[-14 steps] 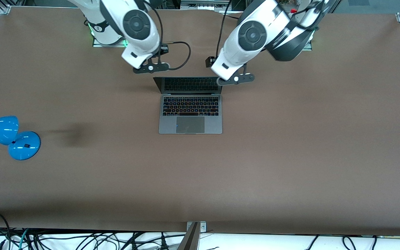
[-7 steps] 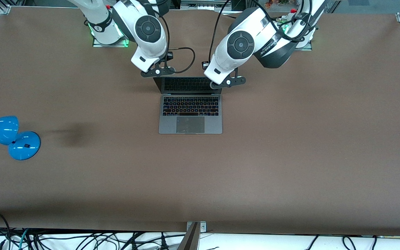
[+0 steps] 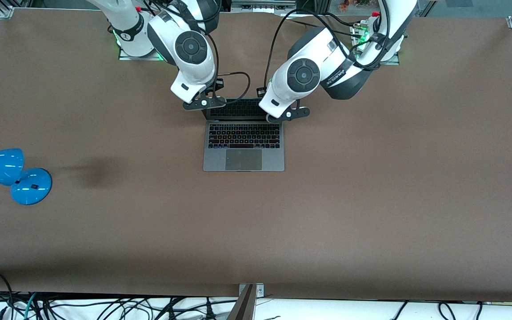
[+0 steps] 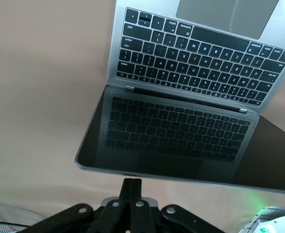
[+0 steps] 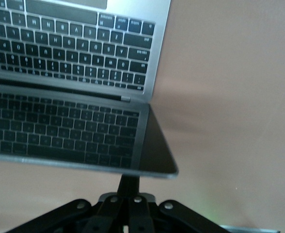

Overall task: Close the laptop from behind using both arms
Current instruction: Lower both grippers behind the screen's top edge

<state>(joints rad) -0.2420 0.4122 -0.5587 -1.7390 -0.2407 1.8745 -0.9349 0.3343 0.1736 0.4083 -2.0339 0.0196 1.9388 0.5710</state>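
The laptop [image 3: 243,153] lies open at the table's middle, its keyboard toward the front camera and its dark screen [image 3: 238,109] standing up. My right gripper [image 3: 204,103] is at the lid's upper corner toward the right arm's end. My left gripper [image 3: 288,115] is at the other upper corner. Both are shut and empty. In the left wrist view the shut fingertips [image 4: 132,183] sit just at the lid's top edge [image 4: 181,175]. In the right wrist view the fingertips [image 5: 129,180] reach the lid's edge [image 5: 108,167] near its corner. The screen mirrors the keyboard.
A blue desk lamp [image 3: 11,175] lies near the table edge at the right arm's end, well away from the laptop. Both arm bases [image 3: 136,44] stand farther from the front camera than the laptop. Cables hang under the table's near edge.
Both grippers have moved down and inward, from beside the lid onto its two upper corners. The laptop's base has not shifted.
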